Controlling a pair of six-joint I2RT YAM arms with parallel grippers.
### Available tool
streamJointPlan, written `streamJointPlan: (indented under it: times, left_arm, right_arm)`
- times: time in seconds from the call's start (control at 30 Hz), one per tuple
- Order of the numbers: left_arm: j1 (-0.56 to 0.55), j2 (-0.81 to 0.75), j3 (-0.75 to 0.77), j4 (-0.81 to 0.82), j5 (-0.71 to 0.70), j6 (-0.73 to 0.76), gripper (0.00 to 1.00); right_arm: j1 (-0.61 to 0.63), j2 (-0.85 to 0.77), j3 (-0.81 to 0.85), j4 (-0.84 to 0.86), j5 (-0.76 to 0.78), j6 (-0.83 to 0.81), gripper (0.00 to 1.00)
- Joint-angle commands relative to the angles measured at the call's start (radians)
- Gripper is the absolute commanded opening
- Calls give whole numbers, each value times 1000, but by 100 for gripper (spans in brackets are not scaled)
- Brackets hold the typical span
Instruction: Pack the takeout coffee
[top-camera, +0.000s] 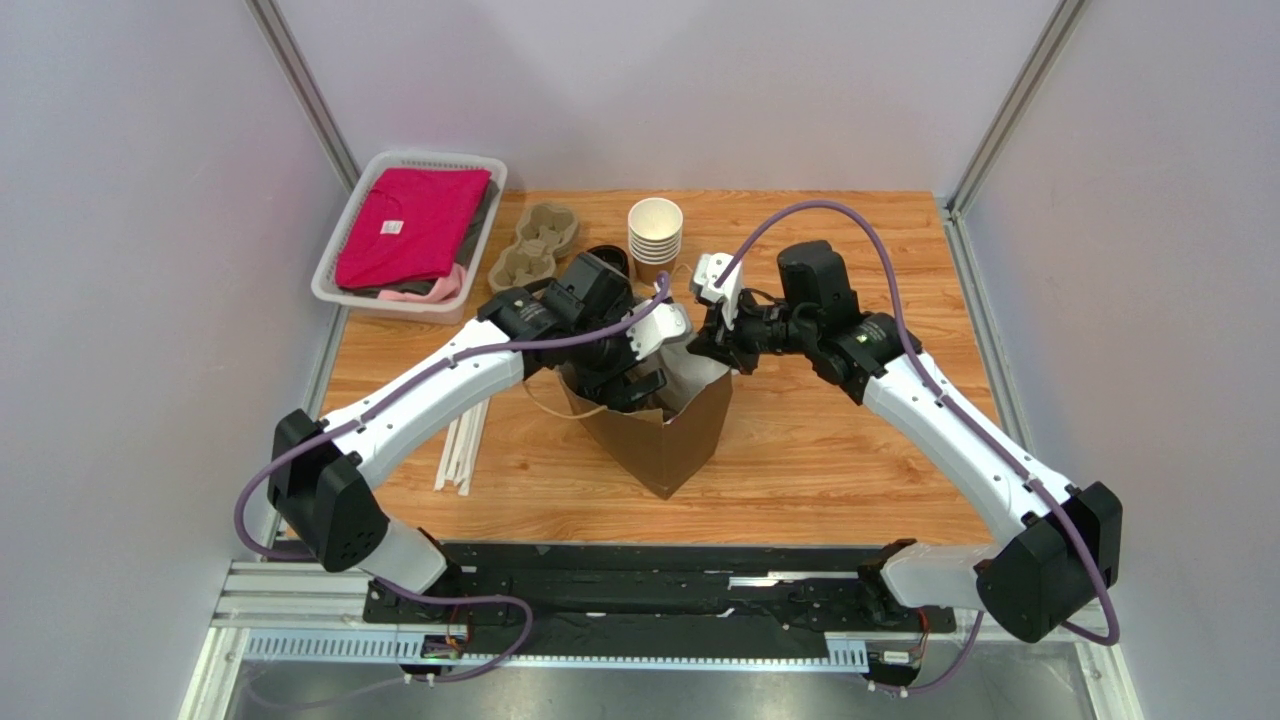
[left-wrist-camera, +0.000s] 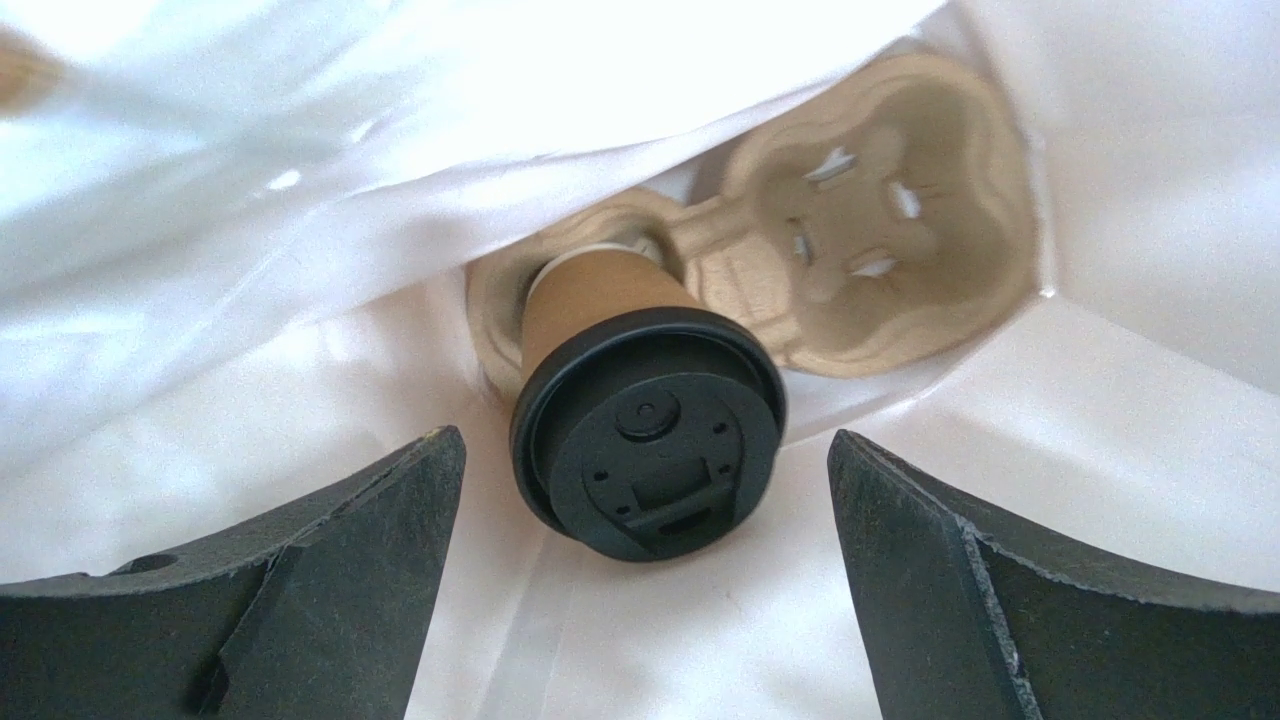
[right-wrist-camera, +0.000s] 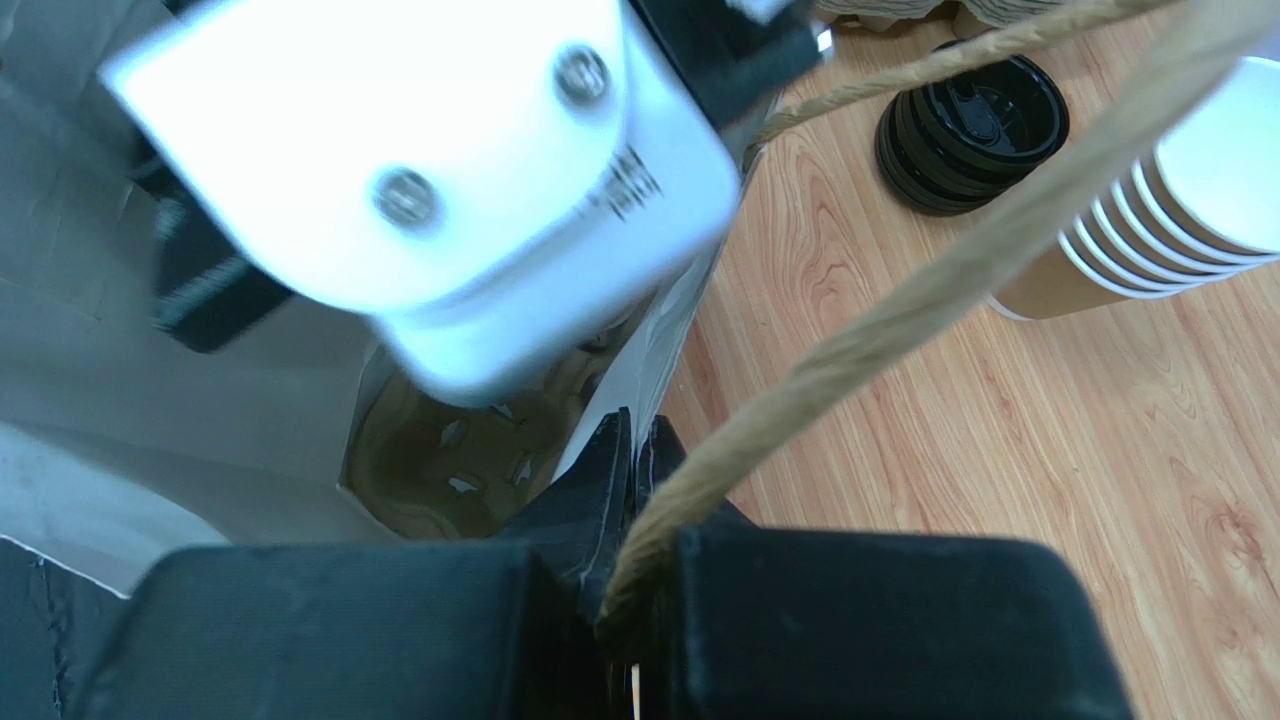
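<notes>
The takeout coffee (left-wrist-camera: 646, 428), a brown paper cup with a black lid, sits in one socket of a pulp cup carrier (left-wrist-camera: 872, 240) at the bottom of the brown paper bag (top-camera: 661, 435). My left gripper (left-wrist-camera: 643, 438) reaches down into the bag and is open, one finger on each side of the lid without touching it. From the top view the cup is hidden by the left gripper (top-camera: 631, 372). My right gripper (right-wrist-camera: 634, 435) is shut on the bag's right rim (right-wrist-camera: 684, 323), beside the twisted paper handle (right-wrist-camera: 902, 300).
A stack of lidless cups (top-camera: 655, 233) and a pile of black lids (right-wrist-camera: 974, 132) stand behind the bag. A second pulp carrier (top-camera: 534, 248) and a white basket with pink cloth (top-camera: 409, 225) are at the back left. White sticks (top-camera: 463, 443) lie left of the bag.
</notes>
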Motion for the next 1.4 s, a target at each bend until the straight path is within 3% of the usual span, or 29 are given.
streamJointPlan:
  times: [0.0, 0.37, 0.63, 1.17, 1.37]
  left_arm:
    - [5, -93, 70, -69, 111, 52, 99]
    - [26, -174, 98, -34, 165, 13, 99]
    - [48, -238, 101, 127, 202, -104, 99]
    - [140, -151, 281, 121, 205, -302, 99]
    - [250, -65, 370, 51, 188, -435, 99]
  right_arm:
    - [8, -5, 17, 37, 7, -21, 0]
    - [8, -38, 3, 49, -21, -51, 0]
    - [8, -63, -3, 37, -64, -105, 0]
    - [6, -46, 24, -16, -6, -81, 0]
    - [8, -44, 35, -41, 23, -56, 0]
